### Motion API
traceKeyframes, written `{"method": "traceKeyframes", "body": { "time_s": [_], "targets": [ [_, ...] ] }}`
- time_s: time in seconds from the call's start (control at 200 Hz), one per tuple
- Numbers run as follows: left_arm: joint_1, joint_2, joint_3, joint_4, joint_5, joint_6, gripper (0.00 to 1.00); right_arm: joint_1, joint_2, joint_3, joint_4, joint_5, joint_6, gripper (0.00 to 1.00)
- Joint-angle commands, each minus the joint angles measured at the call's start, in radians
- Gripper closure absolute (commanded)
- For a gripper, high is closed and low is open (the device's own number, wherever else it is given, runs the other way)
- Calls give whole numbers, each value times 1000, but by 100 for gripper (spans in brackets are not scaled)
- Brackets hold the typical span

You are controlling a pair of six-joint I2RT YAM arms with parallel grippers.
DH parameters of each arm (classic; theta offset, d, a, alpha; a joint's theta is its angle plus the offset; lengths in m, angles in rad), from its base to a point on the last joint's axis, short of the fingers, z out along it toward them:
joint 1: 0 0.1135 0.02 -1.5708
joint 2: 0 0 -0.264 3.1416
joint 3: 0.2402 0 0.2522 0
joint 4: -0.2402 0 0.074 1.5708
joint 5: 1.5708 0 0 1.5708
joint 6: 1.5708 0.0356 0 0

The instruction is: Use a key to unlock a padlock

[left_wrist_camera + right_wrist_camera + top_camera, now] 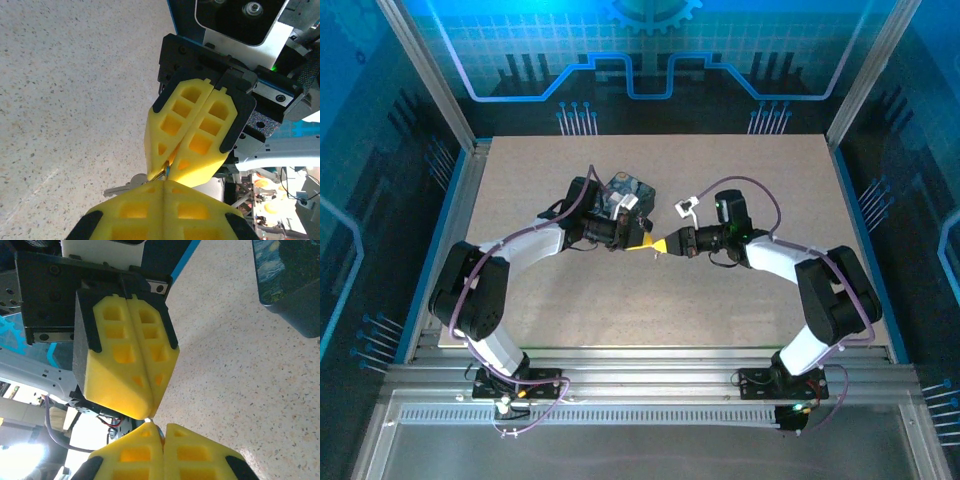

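Tips meet nose to nose over mid-table — left gripper (pixel 163 184) pressed fully together, right gripper (pixel 169 167) pinched on a thin dark sliver I take for the key (pixel 165 173), right at the join. Silvery metal piece (pixel 122 189) pokes out beside the left tips; whether that belongs to the padlock, I cannot tell. Handing over the key is the job now, I reckon: left gripper should open with no sideways pull, right holding firm — any drift and that sliver could slip or bend. Room looks good: bare table (pixel 770 180) around, edges well apart. But the blue box (pixel 625 190) sits just behind the left wrist, so swings belong on the near side.
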Motion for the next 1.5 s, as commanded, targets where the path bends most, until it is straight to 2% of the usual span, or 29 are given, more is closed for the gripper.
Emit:
{"method": "traceKeyframes", "body": {
  "time_s": [0.0, 0.01, 0.07, 0.1, 0.185, 0.325, 0.475, 0.685, 0.9, 1.021, 1.231, 1.356, 1.491],
  "targets": [
    [8, -2, 2, 58, -5, -17, 100, 0, -51, -35, 40, -62, 14, 100],
    [9, -1, 4, 56, -9, -18, 100, 0, -53, -36, 37, -60, 14, 100],
    [9, -3, 14, 34, -49, -14, 78, 0, -63, -43, 9, -30, 9, 100],
    [9, -5, 18, 20, -77, -10, 72, -4, -67, -47, -2, -13, 10, 100],
    [10, -25, 32, -43, -201, 5, 60, -21, -75, -61, -19, 40, 32, 100],
    [6, -47, 32, -100, -416, -32, 53, -51, -74, -77, -32, 106, 61, 100],
    [-43, -38, -1, -35, -580, -130, 50, -83, -74, -78, -92, 174, 89, 100],
    [-80, 90, 101, -12, -600, -187, 51, -119, -115, -51, -235, 301, 80, 100],
    [-64, 157, 186, -154, -772, -156, 50, -130, -186, -45, -345, 371, 44, 100],
    [-6, 148, 161, -185, -862, -159, 48, -130, -206, -39, -383, 378, 28, 100],
    [85, 143, 161, -172, -926, -111, 48, -118, -198, -37, -368, 368, 37, 100],
    [69, 159, 191, -198, -962, -102, 47, -114, -177, -37, -354, 366, 47, 100],
    [5, 174, 201, -247, -1092, -128, 42, -111, -174, -43, -337, 364, 55, 100]
  ]
}}
